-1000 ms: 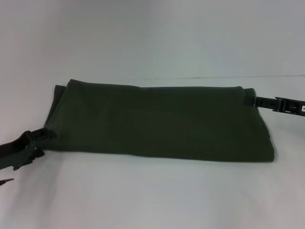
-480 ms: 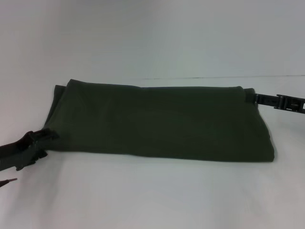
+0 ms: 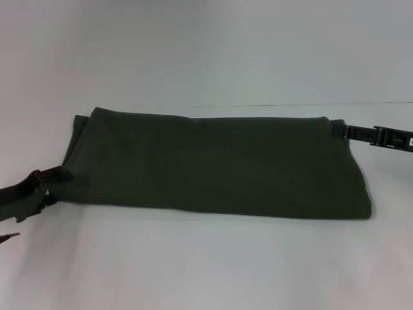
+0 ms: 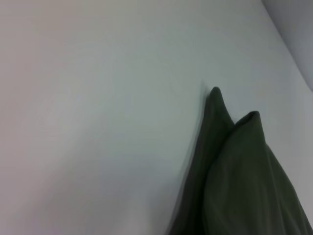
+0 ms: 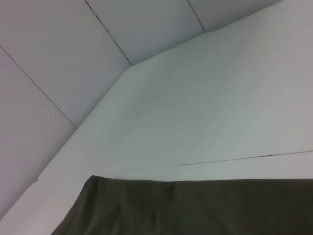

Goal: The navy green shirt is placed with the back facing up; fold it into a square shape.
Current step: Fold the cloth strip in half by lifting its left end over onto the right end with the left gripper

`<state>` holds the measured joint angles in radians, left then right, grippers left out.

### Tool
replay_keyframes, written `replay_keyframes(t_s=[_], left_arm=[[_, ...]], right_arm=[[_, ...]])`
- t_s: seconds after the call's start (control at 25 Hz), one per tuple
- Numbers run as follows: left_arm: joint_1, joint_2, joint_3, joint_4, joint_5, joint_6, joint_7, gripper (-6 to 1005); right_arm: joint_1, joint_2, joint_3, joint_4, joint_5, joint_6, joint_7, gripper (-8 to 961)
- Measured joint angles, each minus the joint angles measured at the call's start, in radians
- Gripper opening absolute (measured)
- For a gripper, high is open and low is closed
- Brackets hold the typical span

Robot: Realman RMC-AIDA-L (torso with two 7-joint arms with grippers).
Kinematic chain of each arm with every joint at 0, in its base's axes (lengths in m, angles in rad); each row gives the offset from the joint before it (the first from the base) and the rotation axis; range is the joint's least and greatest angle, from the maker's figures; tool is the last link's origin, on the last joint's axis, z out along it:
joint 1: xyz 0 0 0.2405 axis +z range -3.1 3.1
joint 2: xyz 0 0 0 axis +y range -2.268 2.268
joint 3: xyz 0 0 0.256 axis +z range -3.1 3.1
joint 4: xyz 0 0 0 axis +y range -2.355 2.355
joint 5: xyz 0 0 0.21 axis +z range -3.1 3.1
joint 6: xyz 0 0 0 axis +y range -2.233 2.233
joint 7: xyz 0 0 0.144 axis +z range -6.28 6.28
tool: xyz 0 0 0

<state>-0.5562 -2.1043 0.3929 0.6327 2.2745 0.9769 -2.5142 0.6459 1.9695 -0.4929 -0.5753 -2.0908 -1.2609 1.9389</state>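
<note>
The navy green shirt (image 3: 213, 165) lies on the white table, folded into a wide flat rectangle with its plain side up. My left gripper (image 3: 57, 187) is open and empty, low at the shirt's near left corner, just over the cloth. The left wrist view shows two layered shirt corners (image 4: 234, 161) lying free on the table. My right gripper (image 3: 338, 131) is at the shirt's far right corner, level with the folded edge. The right wrist view shows the shirt's edge (image 5: 186, 205) close below it.
The white table (image 3: 206, 265) stretches around the shirt, with bare surface in front and behind. A pale wall (image 3: 206, 45) rises behind the table's far edge. The right wrist view shows wall panels (image 5: 63, 63) beyond the table.
My left gripper has drawn back to the left, still over the shirt's left corner. My right gripper has risen slightly. The shirt has not moved.
</note>
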Motion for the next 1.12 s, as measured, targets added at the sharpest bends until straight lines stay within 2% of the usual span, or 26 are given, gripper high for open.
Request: replay_keyframes(t_s=[0.52,0.92,1.12], left_arm=[[-0.026,0.003,-0.004,0.006,-0.002,-0.012,0.024,724],[0.013,0.0,-0.008,0.042,-0.002,0.001,0.023,723],[0.03,-0.003,-0.009,0.049,0.003,0.048,0.018,724]], right_arm=[[0.0,0.0,0.001,0.002,0.0,0.0,0.0,734],[-0.002,0.0,0.001,0.005,0.009,0.006,0.0,734],[-0.003,0.0,0.001,0.005,0.009,0.009,0.0,734]])
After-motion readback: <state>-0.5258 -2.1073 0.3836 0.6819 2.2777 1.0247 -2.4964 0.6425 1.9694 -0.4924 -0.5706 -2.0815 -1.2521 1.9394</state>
